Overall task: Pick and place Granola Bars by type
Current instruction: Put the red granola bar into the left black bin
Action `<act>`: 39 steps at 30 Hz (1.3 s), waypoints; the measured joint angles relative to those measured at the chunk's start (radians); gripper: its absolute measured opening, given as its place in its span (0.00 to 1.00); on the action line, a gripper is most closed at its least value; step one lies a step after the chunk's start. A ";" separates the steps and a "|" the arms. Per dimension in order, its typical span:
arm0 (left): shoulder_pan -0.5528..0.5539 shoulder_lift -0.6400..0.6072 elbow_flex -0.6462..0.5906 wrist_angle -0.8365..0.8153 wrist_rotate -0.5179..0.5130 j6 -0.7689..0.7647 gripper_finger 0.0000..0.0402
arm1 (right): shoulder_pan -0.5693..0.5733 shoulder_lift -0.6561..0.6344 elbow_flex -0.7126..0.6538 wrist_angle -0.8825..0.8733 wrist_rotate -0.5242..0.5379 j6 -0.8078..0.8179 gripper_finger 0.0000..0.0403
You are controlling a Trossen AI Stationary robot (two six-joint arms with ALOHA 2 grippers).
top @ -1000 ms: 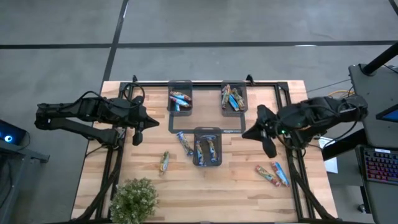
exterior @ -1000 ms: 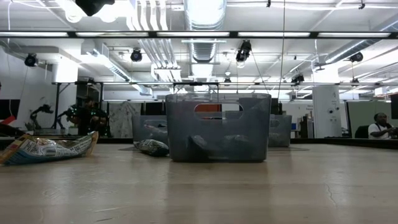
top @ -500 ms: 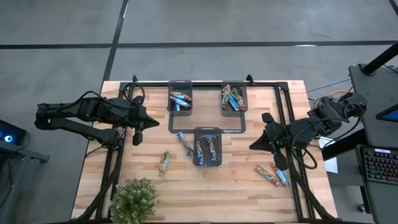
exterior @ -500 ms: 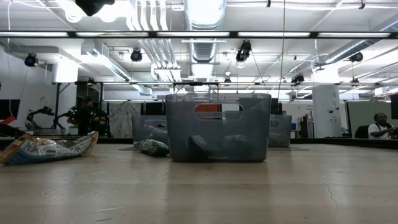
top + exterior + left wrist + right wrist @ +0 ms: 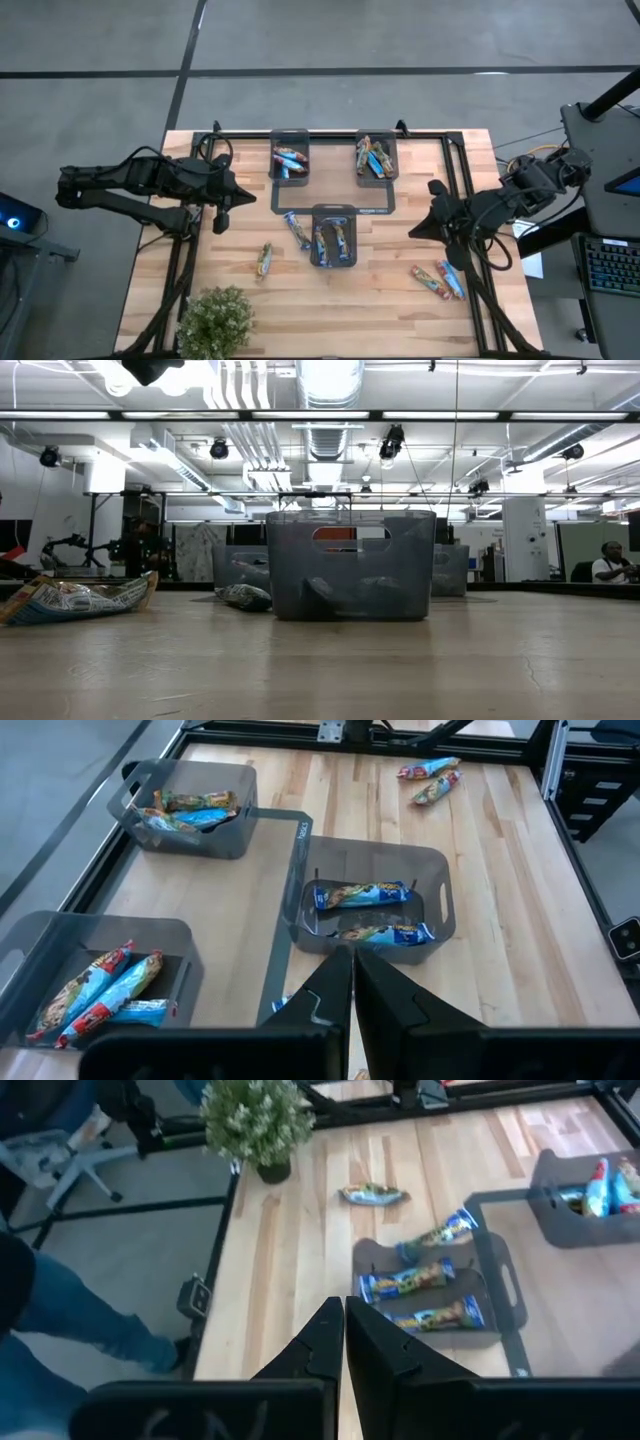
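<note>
1. High view: I am parking the left gripper (image 5: pixel 222 208) at the table's (image 5: pixel 380 310) left side, fingers pressed together, holding nothing.
2. I am hovering the right gripper (image 5: pixel 437 225) high behind two loose bars (image 5: pixel 438 279) near the right edge; fingers together, empty.
3. Bars are lying in three trays (image 5: pixel 333 240); one (image 5: pixel 293 228) is sitting just beside the middle tray, one (image 5: pixel 264 260) near the plant (image 5: pixel 214 318).
4. Risk, as I am judging it: the two bars are lying nearly touching, so a descent could pinch both or shove one off the edge.
</note>
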 joint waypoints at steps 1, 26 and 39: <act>0.000 0.000 0.000 0.000 0.000 0.005 0.00 | 0.000 -0.002 0.000 -0.012 0.003 0.000 0.02; 0.000 -0.101 0.000 -0.008 -0.023 0.056 0.00 | 0.000 -0.164 -0.224 -0.023 0.052 0.264 0.02; 0.000 -0.101 0.000 -0.008 -0.026 0.053 0.00 | -0.001 -0.121 -0.225 -0.023 -0.006 0.386 0.06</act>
